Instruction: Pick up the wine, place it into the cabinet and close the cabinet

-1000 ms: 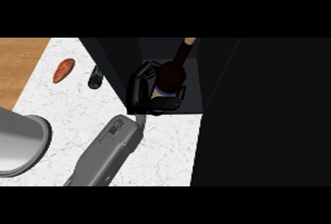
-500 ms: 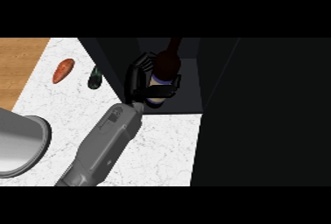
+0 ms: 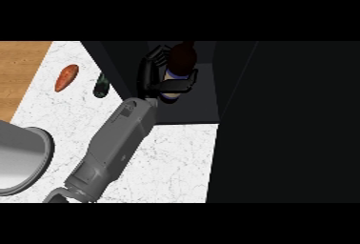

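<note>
Hand: your one visible hand (image 3: 156,76) has its black fingers and thumb curled round the wine bottle (image 3: 179,64); which arm it is, you cannot tell.
Wine: dark bottle with a pale label band, held inside the dark cabinet (image 3: 204,102) opening.
Cabinet: black, flat-walled; its large dark panel fills your right side.
Counter (image 3: 169,162): white, marbled, with a wood strip at far left.
Nearby: an orange, tapered vegetable (image 3: 66,77) and a small dark green item (image 3: 101,86) lie left of the cabinet, apart from the hand.
Pot (image 3: 21,159): grey, round, metallic, at your left edge.
</note>
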Robot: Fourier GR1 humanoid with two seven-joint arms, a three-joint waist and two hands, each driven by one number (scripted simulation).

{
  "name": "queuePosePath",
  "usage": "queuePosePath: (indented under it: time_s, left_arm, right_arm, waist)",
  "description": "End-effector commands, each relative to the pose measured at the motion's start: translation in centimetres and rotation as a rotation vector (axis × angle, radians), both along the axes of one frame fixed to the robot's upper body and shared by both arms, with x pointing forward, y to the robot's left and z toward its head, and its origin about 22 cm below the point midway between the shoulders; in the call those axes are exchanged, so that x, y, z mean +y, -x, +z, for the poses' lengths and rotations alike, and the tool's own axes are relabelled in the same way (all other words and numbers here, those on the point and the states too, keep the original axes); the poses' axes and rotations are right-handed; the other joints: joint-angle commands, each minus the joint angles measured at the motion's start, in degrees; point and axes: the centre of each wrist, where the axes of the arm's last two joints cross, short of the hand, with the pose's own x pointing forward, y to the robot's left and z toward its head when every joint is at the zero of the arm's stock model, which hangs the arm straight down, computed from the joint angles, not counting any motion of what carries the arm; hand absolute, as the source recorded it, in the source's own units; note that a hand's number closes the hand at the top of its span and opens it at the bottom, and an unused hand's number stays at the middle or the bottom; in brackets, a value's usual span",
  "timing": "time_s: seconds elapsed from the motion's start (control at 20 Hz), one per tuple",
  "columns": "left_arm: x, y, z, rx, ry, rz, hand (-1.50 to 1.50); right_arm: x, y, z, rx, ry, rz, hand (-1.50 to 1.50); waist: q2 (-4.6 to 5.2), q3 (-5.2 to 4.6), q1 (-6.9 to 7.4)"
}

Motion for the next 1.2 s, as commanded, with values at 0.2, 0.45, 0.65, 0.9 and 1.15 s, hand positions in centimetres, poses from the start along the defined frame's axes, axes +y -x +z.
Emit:
queuePosePath:
  time_s: [0.2, 0.45, 0.65, 0.9, 1.15]
  left_arm:
    - [0.1, -1.8, 1.0, -0.073, -0.085, 0.064, 1.50]
    - [0.5, -2.1, 0.5, -0.082, -0.073, 0.107, 1.50]
    - [1.5, -2.5, 0.6, -0.085, -0.060, 0.089, 1.50]
    - [0.2, -2.7, 1.3, 0.006, 0.054, 0.133, 1.50]
    - [0.4, -3.2, 2.1, 0.015, 0.108, 0.140, 1.50]
  right_arm:
    - [0.4, 0.9, 0.8, -0.024, -0.062, 0.049, -1.50]
    - [-0.2, 1.4, 1.3, -0.026, -0.046, 0.052, -1.50]
    - [-0.1, 1.8, -0.1, -0.006, -0.042, 0.051, -1.50]
    - [0.4, 0.7, 0.5, -0.011, -0.045, 0.065, -1.50]
    - [0.4, 1.3, 0.8, -0.036, -0.047, 0.078, -1.50]
  waist:
    - [0.24, 0.01, -0.25]
    - [0.32, 0.01, -0.52]
    - [0.33, 0.03, -0.65]
    - [0.64, -0.01, -1.97]
    - [0.84, -0.02, -1.91]
